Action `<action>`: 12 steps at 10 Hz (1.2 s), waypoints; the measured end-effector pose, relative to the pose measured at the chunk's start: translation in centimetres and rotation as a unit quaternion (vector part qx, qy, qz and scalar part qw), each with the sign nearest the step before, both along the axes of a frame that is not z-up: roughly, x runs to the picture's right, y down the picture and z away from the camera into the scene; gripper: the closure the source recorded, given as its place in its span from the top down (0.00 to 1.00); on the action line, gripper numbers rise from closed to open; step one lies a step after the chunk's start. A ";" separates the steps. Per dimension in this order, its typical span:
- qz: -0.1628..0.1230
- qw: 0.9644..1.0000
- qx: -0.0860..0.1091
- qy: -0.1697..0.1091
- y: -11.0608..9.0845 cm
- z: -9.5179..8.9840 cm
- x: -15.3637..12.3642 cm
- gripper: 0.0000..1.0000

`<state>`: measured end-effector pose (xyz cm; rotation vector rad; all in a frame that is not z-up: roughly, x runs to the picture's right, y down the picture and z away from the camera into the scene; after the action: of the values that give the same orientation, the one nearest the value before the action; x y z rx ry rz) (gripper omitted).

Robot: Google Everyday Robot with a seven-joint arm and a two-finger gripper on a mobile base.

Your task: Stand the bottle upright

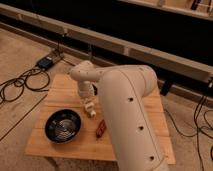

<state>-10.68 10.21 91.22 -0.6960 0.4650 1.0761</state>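
My gripper's fingers are the small pale, whitish shape over the wooden table [60, 92], just right of the black bowl. I cannot tell whether the bottle is upright or tilted. My gripper [88, 104] hangs from the white arm over the table, behind and left of the reddish-brown object. The arm's large white body [127, 115] covers the right half of the table and hides what lies behind it.
A black bowl [63, 125] with a ribbed inside sits at the table's front left. A reddish-brown oblong object [100, 129] lies near the front, right of the bowl. Cables and a dark box [46, 62] lie on the floor to the left. A long dark barrier runs behind the table.
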 end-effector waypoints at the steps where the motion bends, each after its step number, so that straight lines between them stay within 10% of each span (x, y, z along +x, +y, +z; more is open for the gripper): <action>1: -0.004 1.000 -0.009 -0.005 0.4 -0.3 0.0 0.14; 7: -0.019 0.999 -0.042 0.004 -1.8 -1.7 0.8 0.00; 12: 0.095 0.990 -0.104 0.032 -6.0 -7.0 1.4 0.00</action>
<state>-9.27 4.19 84.23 -0.9063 0.5811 1.2420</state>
